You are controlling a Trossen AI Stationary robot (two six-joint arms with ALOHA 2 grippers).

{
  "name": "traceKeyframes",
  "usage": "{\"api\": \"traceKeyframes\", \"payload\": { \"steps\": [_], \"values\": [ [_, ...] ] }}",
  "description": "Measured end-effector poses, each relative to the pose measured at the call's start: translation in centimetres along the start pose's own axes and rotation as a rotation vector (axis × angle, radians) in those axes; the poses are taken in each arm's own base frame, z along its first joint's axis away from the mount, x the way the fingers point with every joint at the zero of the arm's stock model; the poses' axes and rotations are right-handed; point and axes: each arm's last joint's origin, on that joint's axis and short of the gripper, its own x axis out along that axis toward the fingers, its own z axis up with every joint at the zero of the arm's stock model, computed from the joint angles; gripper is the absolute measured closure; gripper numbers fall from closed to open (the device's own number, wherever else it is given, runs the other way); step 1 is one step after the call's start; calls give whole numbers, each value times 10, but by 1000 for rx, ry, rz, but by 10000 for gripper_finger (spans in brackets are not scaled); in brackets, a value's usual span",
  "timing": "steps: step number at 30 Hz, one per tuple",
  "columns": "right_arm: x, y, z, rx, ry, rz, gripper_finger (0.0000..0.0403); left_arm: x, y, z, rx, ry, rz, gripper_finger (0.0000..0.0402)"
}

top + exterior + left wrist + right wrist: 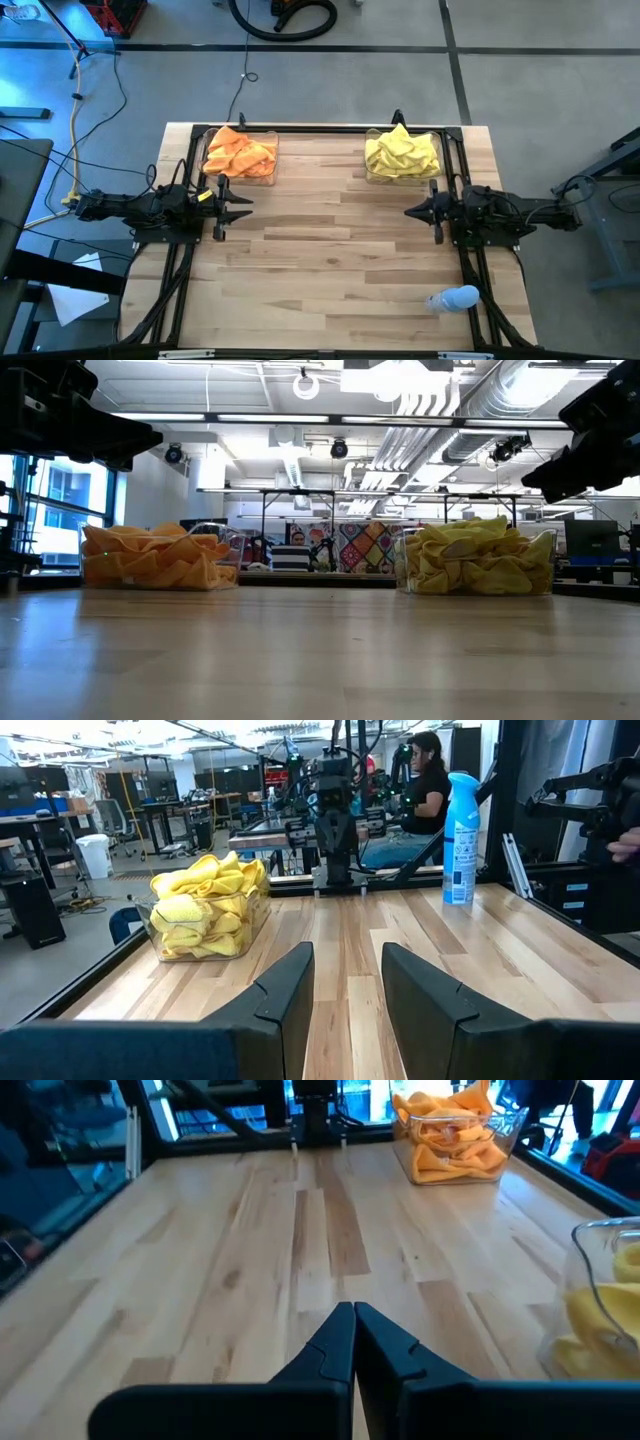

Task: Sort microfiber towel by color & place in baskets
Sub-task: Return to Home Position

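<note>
Now we are seeing orange microfiber towels sitting heaped in the left basket and yellow microfiber towels in the right basket. Our left gripper is hovering with fingers parted over the table, while our right gripper is hovering pinched closed.

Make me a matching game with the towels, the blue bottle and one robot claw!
Things:
1. orange towels
2. yellow towels
3. blue bottle
4. left gripper

Descriptions:
A. open, holding nothing
B. in the right basket
C. in the left basket
D. standing upright, outside both baskets

Pairs: 1-C, 2-B, 3-D, 4-A
</note>
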Motion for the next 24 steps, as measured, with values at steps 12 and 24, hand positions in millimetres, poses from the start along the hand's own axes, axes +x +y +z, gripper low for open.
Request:
{"api": "traceKeyframes", "payload": {
  "steps": [12, 24],
  "values": [
    [0, 0, -1, -75, 8, -4, 403, 0, 0, 0, 0, 0, 0, 293],
    [0, 0, -1, -53, 10, -4, 403, 0, 0, 0, 0, 0, 0, 293]
  ]
}}
